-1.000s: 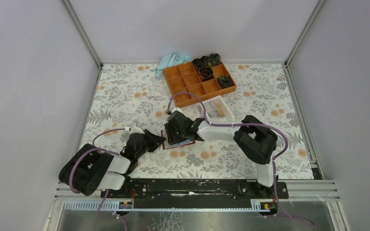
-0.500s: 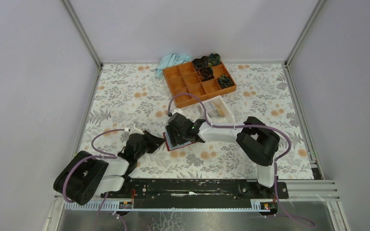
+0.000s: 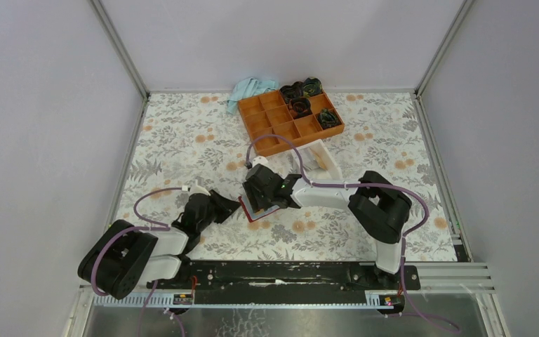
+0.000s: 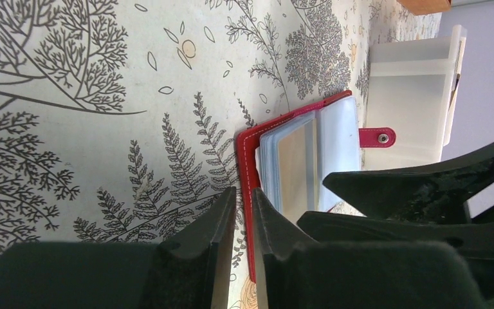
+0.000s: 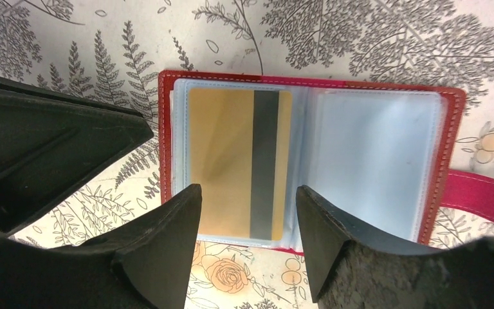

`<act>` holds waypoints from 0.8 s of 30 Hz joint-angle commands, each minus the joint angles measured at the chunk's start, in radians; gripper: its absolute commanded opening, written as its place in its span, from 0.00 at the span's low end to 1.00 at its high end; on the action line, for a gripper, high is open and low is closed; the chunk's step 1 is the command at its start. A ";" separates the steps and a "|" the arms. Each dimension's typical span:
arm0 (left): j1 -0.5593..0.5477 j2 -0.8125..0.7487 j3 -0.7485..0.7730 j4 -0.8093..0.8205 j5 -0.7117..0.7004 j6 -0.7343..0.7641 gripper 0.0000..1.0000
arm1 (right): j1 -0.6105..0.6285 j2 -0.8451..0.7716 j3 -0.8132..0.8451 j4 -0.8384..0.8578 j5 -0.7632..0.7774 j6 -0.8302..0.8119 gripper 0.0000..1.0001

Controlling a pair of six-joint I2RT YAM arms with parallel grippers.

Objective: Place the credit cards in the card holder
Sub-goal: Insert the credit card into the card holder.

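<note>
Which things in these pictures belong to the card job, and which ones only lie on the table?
For the job: red folding card holder, lying open; gold card with dark stripe, in its clear sleeve.
Just lying about: orange compartment tray; dark coiled bands in it; light blue cloth; whitish clear rectangular box (contents unclear).

**Gold card rests in open wallet**

The red card holder (image 5: 309, 80) lies open and flat on the flowered table (image 5: 373, 38), near its front middle; its clear sleeves (image 5: 373, 161) face up and its snap tab (image 5: 482, 190) is stretched out to one side; a tan-gold credit card (image 5: 222, 161), dark stripe upward, lies squarely on the leaf away from the tab, inside the sleeve's outline; the other leaf shows only pale plastic.
</note>
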State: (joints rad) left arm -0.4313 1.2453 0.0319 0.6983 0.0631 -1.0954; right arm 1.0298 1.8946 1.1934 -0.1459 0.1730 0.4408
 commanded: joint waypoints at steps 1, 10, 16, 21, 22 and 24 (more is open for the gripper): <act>-0.004 0.002 0.020 0.001 -0.013 0.023 0.22 | 0.005 -0.101 -0.005 0.029 0.078 -0.028 0.63; -0.003 -0.014 0.012 -0.016 -0.013 0.028 0.22 | -0.010 -0.175 -0.060 0.050 0.192 -0.045 0.50; -0.004 -0.038 0.000 -0.028 -0.013 0.030 0.22 | -0.052 -0.226 -0.190 0.073 0.157 0.012 0.51; -0.003 -0.047 -0.008 -0.031 -0.010 0.028 0.22 | -0.092 -0.338 -0.352 0.189 0.102 0.091 0.55; -0.003 -0.050 -0.008 -0.034 -0.010 0.030 0.22 | -0.093 -0.357 -0.378 0.209 0.104 0.098 0.56; -0.004 -0.055 -0.008 -0.042 -0.011 0.032 0.22 | -0.095 -0.388 -0.423 0.233 0.110 0.114 0.59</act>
State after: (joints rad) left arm -0.4313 1.2072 0.0330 0.6716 0.0631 -1.0855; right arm 0.9394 1.5925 0.8253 -0.0307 0.2832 0.4915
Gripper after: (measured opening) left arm 0.218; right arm 0.563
